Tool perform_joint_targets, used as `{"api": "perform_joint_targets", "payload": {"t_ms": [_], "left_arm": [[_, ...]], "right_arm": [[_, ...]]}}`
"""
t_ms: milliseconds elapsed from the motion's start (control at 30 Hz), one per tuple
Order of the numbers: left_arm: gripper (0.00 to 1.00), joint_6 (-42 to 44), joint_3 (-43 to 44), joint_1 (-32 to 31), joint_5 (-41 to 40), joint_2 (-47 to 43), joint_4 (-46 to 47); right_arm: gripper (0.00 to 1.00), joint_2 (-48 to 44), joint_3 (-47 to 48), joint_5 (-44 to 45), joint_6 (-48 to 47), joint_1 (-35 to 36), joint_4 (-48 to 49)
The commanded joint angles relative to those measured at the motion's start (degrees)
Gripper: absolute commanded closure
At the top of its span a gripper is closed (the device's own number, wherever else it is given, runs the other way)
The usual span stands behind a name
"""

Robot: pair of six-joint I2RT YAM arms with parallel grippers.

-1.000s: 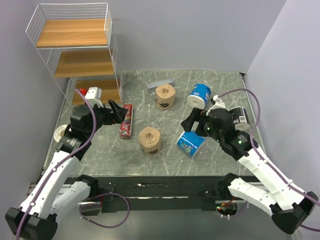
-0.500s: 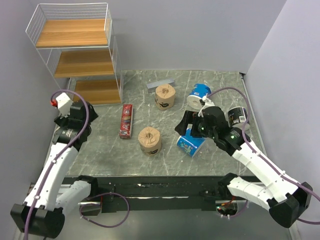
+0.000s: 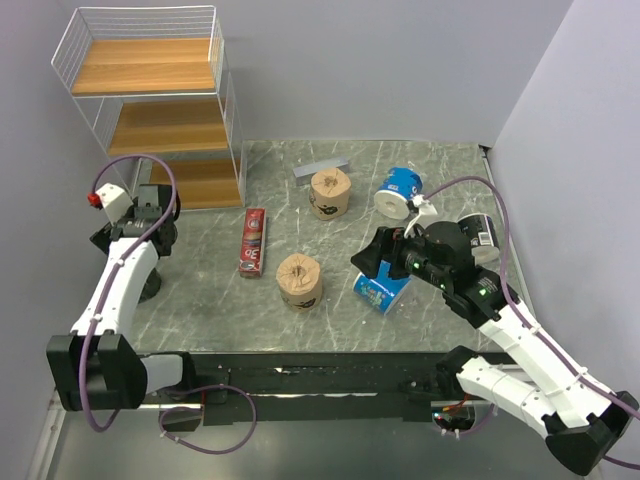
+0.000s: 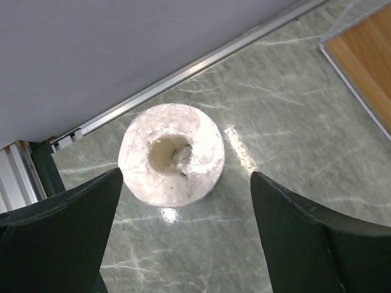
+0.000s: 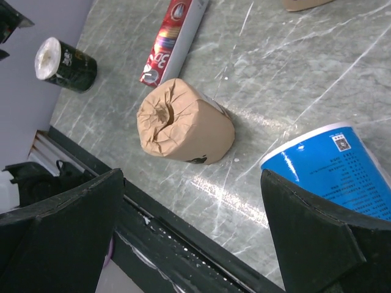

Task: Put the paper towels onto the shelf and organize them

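Observation:
The white wire shelf (image 3: 170,125) stands at the far left, with its boards bare. Two tan rolls (image 3: 329,193) (image 3: 299,280) and two blue-and-white rolls (image 3: 401,190) (image 3: 381,288) sit mid-table. One black roll (image 3: 478,232) shows behind my right arm. The other black roll (image 4: 171,152) stands upright by the left wall, its white end up. My left gripper (image 4: 184,178) (image 3: 160,212) is open above it. My right gripper (image 5: 190,180) (image 3: 372,262) is open and empty. The near blue roll (image 5: 330,168) lies by its right finger, and the tan roll (image 5: 183,125) lies ahead.
A flat red box (image 3: 252,242) (image 5: 174,36) lies left of centre. A grey bar (image 3: 321,168) lies at the back. The left wall and its floor track (image 4: 183,67) run close behind the black roll. The shelf's bottom corner (image 4: 360,67) is to its right.
My left arm swung away from the red box to the left wall and now points down at the black roll. My right gripper shifted slightly over the near blue roll.

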Motion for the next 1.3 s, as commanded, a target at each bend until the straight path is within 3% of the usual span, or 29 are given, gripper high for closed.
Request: {"api": "perform_joint_targets", "payload": {"t_ms": [0,233,367,600,867,1167,1267], "left_arm": [[0.09,-2.83,0.24,2.36,-1.14,2.53,1.47],[0.11,-2.75,-0.73,6.76,10.73,8.24,3.49],[0.09,-4.25,-0.55,7.55,8.63,10.27,2.17],[0.09,-0.64,1.38,7.73,12.67,12.64,4.46],[0.12,-1.17,1.91,7.73,8.19,15.72,1.83],[0.31,0.41,0.85,7.55,7.74,15.98,1.47],[0.49,2.7,0.76,6.24,8.8,15.89,1.91]], "right_arm": [[0.01,-0.19,1.28,-2.36,-2.25,-0.14,2.8],[0.0,0.52,5.15,-0.43,-3.66,-0.14,1.3],[0.0,0.17,4.1,-3.31,-2.69,-0.14,3.67],[0.0,1.57,5.15,-6.58,-2.42,-0.14,4.64],[0.01,-0.45,4.36,-9.39,-2.87,-0.22,6.31],[0.01,-1.33,5.41,-9.74,-4.18,-0.14,3.33],[0.0,-1.94,5.59,-9.66,-4.62,-0.22,3.06]]}}
